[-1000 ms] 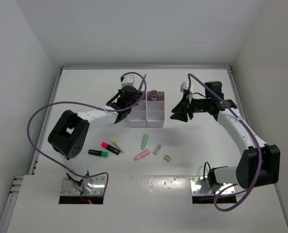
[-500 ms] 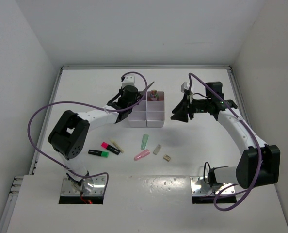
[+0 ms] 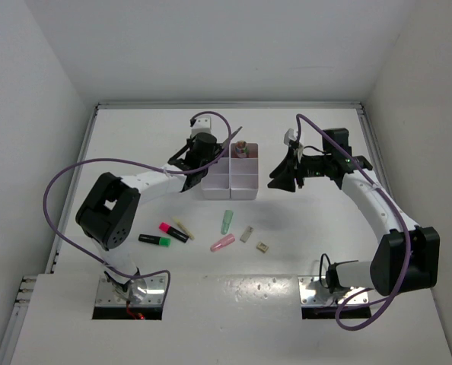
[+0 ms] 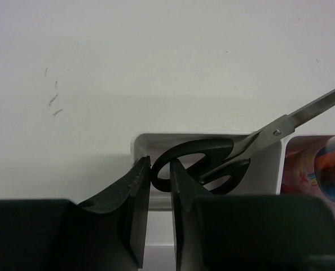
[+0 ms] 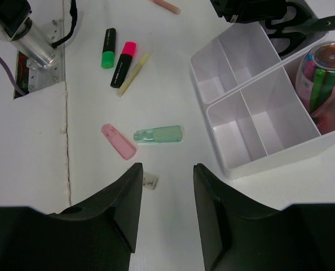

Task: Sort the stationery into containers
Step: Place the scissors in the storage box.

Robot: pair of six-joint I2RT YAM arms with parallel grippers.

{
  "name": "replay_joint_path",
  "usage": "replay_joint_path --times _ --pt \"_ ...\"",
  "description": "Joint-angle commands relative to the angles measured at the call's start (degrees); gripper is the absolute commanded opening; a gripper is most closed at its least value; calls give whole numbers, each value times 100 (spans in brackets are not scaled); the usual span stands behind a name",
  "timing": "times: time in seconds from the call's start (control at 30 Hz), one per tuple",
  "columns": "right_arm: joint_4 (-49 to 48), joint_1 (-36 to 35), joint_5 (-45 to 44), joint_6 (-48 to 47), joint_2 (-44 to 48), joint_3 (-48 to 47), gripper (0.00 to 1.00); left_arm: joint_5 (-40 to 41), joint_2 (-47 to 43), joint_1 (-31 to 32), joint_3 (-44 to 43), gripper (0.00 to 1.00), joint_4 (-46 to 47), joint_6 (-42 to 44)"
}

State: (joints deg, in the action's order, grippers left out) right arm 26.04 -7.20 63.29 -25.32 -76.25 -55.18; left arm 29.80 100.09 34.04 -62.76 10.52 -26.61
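The white organiser tray (image 3: 243, 193) stands mid-table. Black-handled scissors (image 4: 212, 164) lean in its far left compartment, blades pointing up and out to the right. My left gripper (image 4: 160, 164) sits at that compartment, jaws a narrow gap apart, one handle loop between the tips. My right gripper (image 5: 166, 169) hovers open and empty right of the tray (image 5: 269, 152). On the table lie a pink highlighter (image 5: 124, 63), a green highlighter (image 5: 108, 49), a pale stick (image 5: 133, 73), a pink piece (image 5: 118, 141), a green piece (image 5: 158, 134) and a small eraser (image 5: 149, 181).
A clear cup of coloured pens (image 5: 322, 79) fills the tray's far right compartment. A second small eraser (image 3: 262, 246) lies near the front. A peach stick (image 5: 166, 5) shows at the top of the right wrist view. White walls close the table on three sides.
My left gripper's jaws have parted slightly at the scissors handle. The scissors stay in the compartment. The right arm has not moved.
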Motion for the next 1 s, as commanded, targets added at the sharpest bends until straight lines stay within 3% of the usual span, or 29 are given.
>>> replay_joint_path --times 0.0,0.53,0.77,0.97 --pt "-91 35 307 -122 -13 -125 42 70 1 32 -219 25 125 -99" --pt "-91 87 360 -122 -13 -125 42 -89 239 32 -430 18 11 -99" --pt "-38 140 360 -122 -13 -125 42 -89 239 32 -483 31 -42 -151" --pt "-38 140 413 -122 -13 -125 42 -89 134 32 -430 33 -42 -151"
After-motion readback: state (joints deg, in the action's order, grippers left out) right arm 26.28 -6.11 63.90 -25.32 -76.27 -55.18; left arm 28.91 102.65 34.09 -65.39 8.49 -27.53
